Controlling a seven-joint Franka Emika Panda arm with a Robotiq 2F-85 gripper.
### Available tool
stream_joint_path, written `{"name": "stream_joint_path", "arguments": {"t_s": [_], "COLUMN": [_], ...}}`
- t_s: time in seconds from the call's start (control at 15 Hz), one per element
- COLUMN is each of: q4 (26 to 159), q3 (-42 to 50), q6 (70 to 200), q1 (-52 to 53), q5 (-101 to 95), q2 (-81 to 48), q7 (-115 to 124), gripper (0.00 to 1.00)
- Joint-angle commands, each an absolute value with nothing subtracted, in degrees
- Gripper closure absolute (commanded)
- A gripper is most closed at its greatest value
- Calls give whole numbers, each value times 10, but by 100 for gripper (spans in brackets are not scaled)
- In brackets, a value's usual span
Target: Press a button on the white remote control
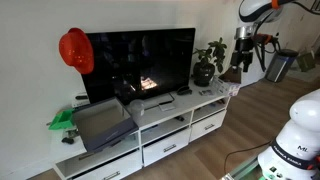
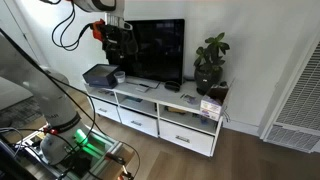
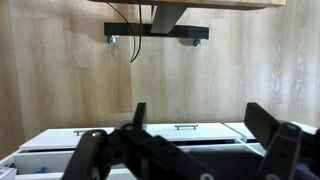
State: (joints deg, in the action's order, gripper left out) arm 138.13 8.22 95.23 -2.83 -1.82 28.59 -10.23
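The white remote control (image 1: 166, 107) lies flat on top of the white TV stand (image 1: 160, 128) in front of the black TV (image 1: 140, 62). It also shows in an exterior view (image 2: 136, 87) as a pale slab. My gripper (image 1: 238, 66) hangs in the air well away from the remote, out in front of the stand; it also shows in an exterior view (image 2: 115, 52). In the wrist view the gripper (image 3: 200, 125) is open and empty, and the remote is out of view there.
A small dark flat object (image 1: 183, 91) lies on the stand near a potted plant (image 1: 207, 63). A grey box (image 1: 100, 122) and a green item (image 1: 62, 120) sit at the other end. A red object (image 1: 75, 50) hangs beside the TV. The wrist view shows wood floor and white drawers (image 3: 180, 135).
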Motion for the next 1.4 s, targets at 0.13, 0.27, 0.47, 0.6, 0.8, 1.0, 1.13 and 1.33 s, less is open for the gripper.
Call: {"name": "stream_joint_path", "arguments": {"t_s": [0.13, 0.27, 0.47, 0.6, 0.8, 1.0, 1.13, 1.33], "q4": [1381, 1381, 1381, 1381, 1381, 1381, 1381, 1378], "q3": [78, 78, 78, 78, 78, 78, 78, 77], "q6": [952, 952, 952, 952, 952, 952, 952, 956], "q1": [-33, -33, -33, -33, -33, -33, -33, -28], "q5": [-17, -17, -17, -17, -17, -17, -17, -21], "q2": [285, 285, 285, 285, 285, 285, 285, 282], "q7": [-104, -104, -104, -104, -104, -104, -104, -118], "gripper": [0, 0, 0, 0, 0, 0, 0, 0]}}
